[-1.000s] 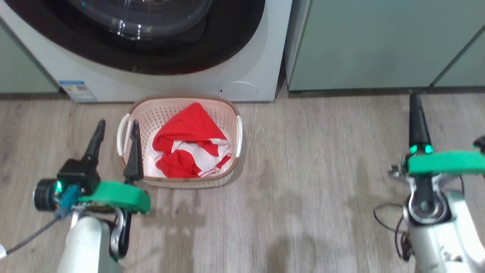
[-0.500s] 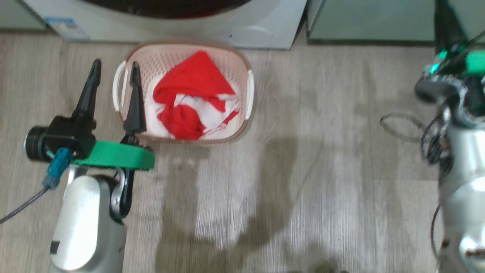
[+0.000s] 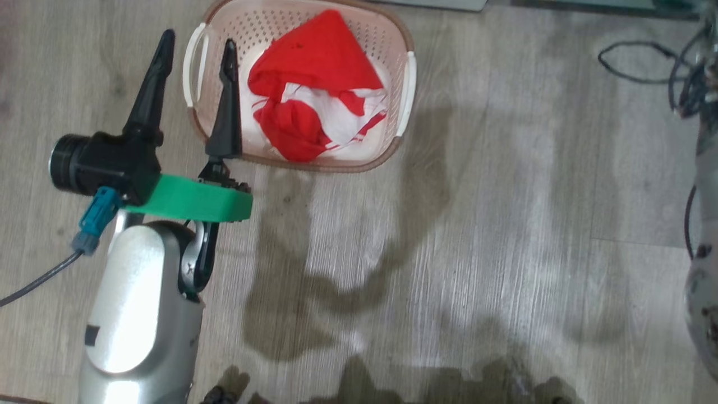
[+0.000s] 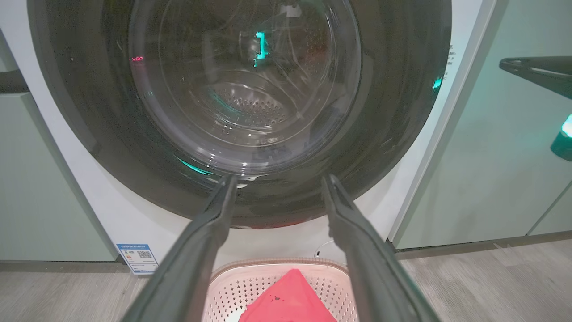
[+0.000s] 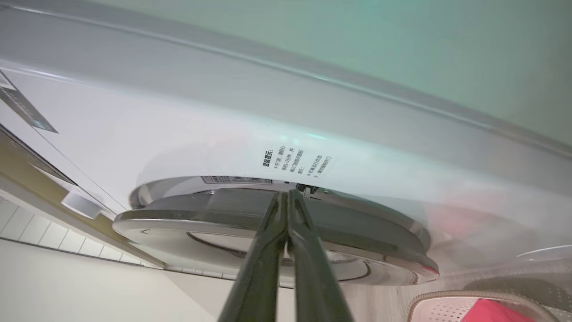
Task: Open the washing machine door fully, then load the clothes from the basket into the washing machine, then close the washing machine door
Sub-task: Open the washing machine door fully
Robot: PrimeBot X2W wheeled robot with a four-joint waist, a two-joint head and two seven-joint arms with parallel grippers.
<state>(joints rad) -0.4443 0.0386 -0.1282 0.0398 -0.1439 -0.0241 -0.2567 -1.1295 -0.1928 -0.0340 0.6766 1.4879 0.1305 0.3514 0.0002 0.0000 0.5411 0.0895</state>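
- Floor (image 3: pixel 477 224): grey wood-look planks, carrying the basket and crossed by shadows in the head view.
- Washing machine (image 4: pixel 111 210): big and white, standing between pale green cabinets (image 4: pixel 482 156); seen from close and side-on in the right wrist view (image 5: pixel 178 134), with small printed text on its front.
- Door (image 4: pixel 393 112): round, wide glossy black rim around a bulging clear glass centre, standing slightly ajar from the machine's front; perforated steel drum visible through the glass. Edge-on in the right wrist view (image 5: pixel 357 241), with a chrome ring along its rim.
- Basket (image 3: pixel 331 165): cream, perforated, brown rim, white side handles; on the floor just in front of the machine, below the door (image 4: pixel 277 264).
- Clothes (image 3: pixel 314 90): red and white bundle lying inside the basket, untouched by either claw; top peak of red fabric also visible in the left wrist view (image 4: pixel 290 299).
- Left claw (image 3: pixel 198 38): fingers spread wide, holding nothing; in the head view straddling the basket's left handle, one finger over the inside and one over the floor. In its own view (image 4: pixel 279 178), above the basket and pointing at the door's lower rim.
- Right claw (image 5: pixel 287 197): fingers pressed together with nothing seen between them, tips right at the door's edge by the gap to the machine's front; contact impossible to confirm.
- Blue sticker (image 4: pixel 137 257): low on the machine's front.
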